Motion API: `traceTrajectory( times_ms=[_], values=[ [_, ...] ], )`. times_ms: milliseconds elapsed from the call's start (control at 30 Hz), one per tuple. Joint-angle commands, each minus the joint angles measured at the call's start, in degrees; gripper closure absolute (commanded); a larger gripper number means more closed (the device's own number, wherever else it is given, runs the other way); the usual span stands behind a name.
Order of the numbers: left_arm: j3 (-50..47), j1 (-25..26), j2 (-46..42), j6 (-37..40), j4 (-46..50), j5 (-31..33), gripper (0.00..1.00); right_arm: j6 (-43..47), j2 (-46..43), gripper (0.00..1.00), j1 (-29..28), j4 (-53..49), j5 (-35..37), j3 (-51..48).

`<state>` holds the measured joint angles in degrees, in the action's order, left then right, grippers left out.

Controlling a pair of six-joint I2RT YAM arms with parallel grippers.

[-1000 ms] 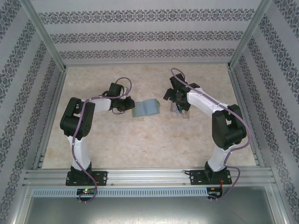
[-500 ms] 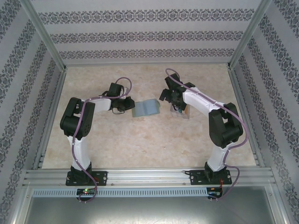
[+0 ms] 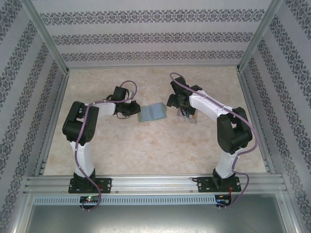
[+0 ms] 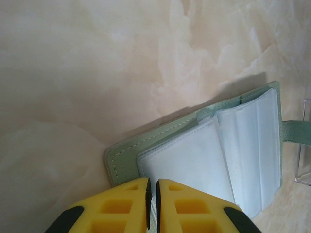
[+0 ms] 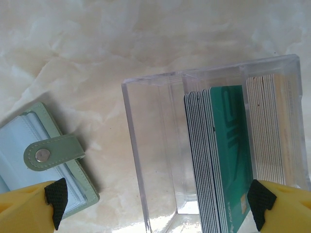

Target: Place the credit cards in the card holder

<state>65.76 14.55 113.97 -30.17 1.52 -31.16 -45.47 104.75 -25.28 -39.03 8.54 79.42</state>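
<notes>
The card holder lies open in the middle of the table, grey-green with clear white sleeves and a tab clasp. My left gripper sits at its left edge, its yellow fingers shut on the holder's edge where cover and sleeve meet. The credit cards stand on edge in a clear plastic box: a teal-faced stack, with a pale stack beside it. My right gripper hangs wide open just above this box, one fingertip over it and the other over the card holder, touching nothing.
The clear box stands just right of the card holder, a small gap between them. Patterned walls and metal rails bound the marble-look tabletop.
My right arm has turned its gripper a little over the clear box. The left arm and the card holder have stayed put.
</notes>
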Motion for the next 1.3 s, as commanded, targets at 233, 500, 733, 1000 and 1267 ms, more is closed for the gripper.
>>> traceTrajectory(
  times_ms=[233,500,733,1000,1267],
  values=[
    [-0.4,0.1,-0.3,0.8,1.3,-1.0,0.84,0.3,4.1,0.02,-0.3,1.7,-5.0,1.1],
    [-0.5,0.2,-0.7,1.2,1.8,-0.9,0.84,0.2,3.0,0.06,0.1,3.1,-6.2,0.0],
    [-0.1,0.2,-0.7,1.4,2.3,-0.9,0.84,1.1,0.5,0.12,0.5,4.6,-7.3,-0.5],
    [-0.1,0.2,-0.5,1.7,2.7,-1.0,0.84,2.0,0.6,0.24,0.8,4.8,-7.7,-0.4],
    [0.1,0.1,-0.3,1.8,2.8,-1.2,0.84,2.8,1.3,0.34,0.8,4.5,-8.0,-0.1]
  ],
)
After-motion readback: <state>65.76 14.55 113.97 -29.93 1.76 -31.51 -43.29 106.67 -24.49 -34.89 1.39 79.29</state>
